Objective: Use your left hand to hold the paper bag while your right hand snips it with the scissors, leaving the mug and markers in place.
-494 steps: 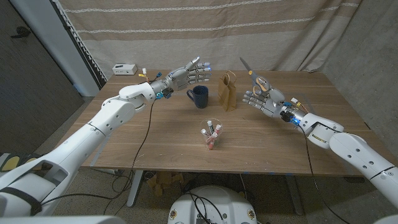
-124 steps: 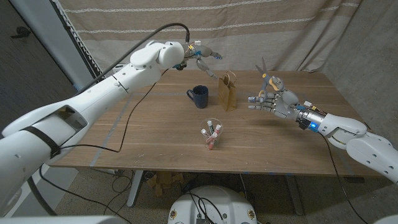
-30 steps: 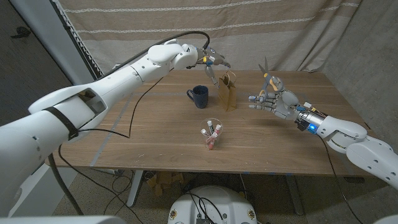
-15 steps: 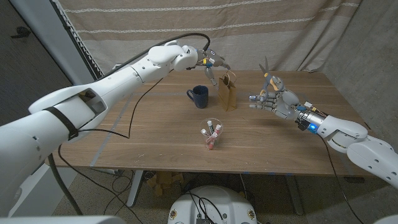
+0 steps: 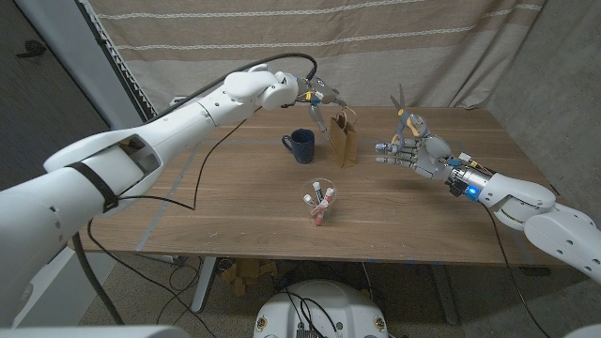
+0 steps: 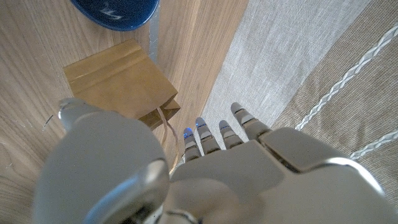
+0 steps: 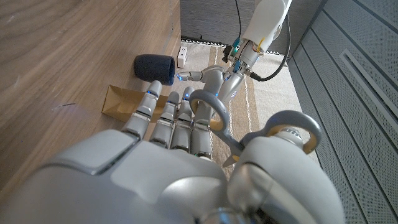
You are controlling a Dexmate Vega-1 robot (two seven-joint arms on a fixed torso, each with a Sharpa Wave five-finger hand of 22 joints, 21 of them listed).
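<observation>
- Our left hand (image 5: 320, 99) hung over the paper bag (image 5: 346, 139), fingers spread, holding nothing.
- Our right hand (image 5: 414, 150) gripped the scissors (image 5: 402, 110), mid-right.
- The bag stood upper middle on the worktop (image 5: 244, 202), beside the mug (image 5: 300, 145).

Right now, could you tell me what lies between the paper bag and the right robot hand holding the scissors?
Only bare wooden table separates the paper bag from the right robot hand and its scissors, as the head view shows.
</observation>
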